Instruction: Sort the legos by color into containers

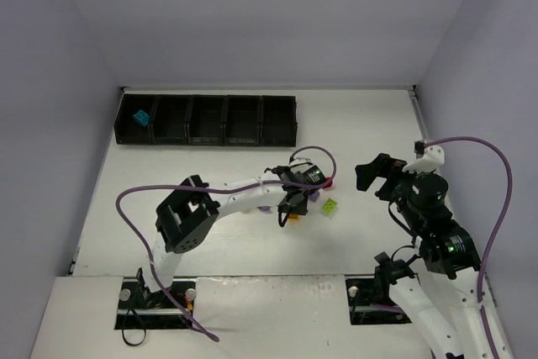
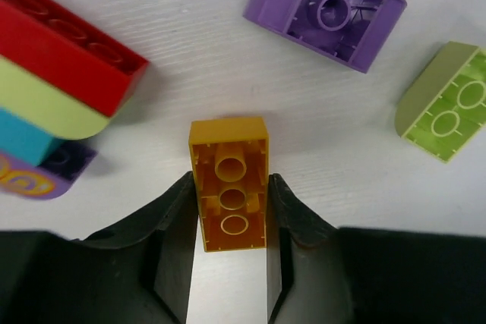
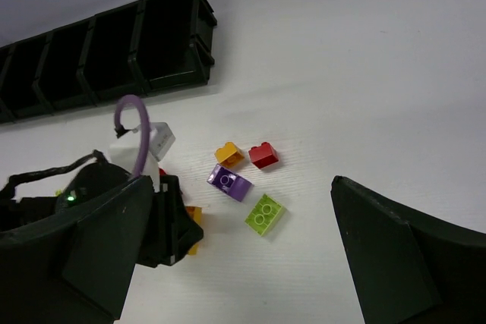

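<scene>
The left gripper [image 2: 230, 181] is clamped on only the near end of the orange brick [image 2: 228, 149] — once lifted, it could swivel or slip free. The right gripper [image 1: 375, 174] hangs wide open, holding nothing.

White table [image 1: 353, 124], pale lavender walls [image 1: 252, 14]

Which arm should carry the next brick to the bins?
Left. The left fingers clamp the orange brick, and the black bins sit on that arm's side. The right fingers stand open and empty.
</scene>
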{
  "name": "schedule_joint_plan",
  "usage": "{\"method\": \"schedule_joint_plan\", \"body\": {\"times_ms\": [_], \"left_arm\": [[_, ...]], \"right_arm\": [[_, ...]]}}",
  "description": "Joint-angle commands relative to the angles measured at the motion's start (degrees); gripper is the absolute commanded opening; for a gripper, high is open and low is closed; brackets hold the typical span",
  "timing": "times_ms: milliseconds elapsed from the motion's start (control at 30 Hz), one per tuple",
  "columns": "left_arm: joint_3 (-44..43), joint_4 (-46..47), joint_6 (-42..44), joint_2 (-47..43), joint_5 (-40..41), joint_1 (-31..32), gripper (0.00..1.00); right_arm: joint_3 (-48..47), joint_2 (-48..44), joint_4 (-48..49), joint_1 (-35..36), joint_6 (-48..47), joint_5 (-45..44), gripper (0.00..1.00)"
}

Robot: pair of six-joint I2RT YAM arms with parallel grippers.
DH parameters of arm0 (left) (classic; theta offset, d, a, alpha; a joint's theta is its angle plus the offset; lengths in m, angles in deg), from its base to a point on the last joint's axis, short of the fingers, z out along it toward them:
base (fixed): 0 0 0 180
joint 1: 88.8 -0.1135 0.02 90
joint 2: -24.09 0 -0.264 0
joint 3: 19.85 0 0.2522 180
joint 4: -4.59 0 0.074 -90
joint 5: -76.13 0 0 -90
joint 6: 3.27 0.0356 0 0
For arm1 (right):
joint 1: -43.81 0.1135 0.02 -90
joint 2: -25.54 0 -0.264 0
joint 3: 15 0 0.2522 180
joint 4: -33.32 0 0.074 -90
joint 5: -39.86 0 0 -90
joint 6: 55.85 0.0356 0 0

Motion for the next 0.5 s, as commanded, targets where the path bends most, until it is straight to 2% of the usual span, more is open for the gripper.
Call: {"method": "schedule_joint_plan", "body": {"times_ms": [0,167,200,267,300,467], "left_arm": [[-1.4,-2.4,2.03,-10.36,6.2,-0.22,0.0],[-2.56,-6.1,11.96,-20.28,8.15,-7.85,0.0],[-1.77,-4.27,16.59,-21.79,7.62,-12.65,0.0],[-0.36,-2.85,21.1,-25.04,4.3,-18.38,0.0],[-0.7,-2.5,25.04,-25.4,3.15,-24.76,0.0],[-5.09,0.48,37.62,-22.96,-1.96,-41.33,0.0]], "right_arm": [[-0.41,1.07,2.66,0.31,-0.71,-0.55,1.0],[-1.64,3.35,2.84,0.31,-2.65,1.29,1.0],[-1.73,4.49,2.84,0.23,-3.09,1.56,1.0],[-2.0,5.64,2.84,0.31,-3.79,1.56,1.0],[-2.0,6.6,2.84,0.31,-4.14,3.13,1.0],[-2.52,9.42,3.45,0.31,-5.55,6.48,1.0]]}}
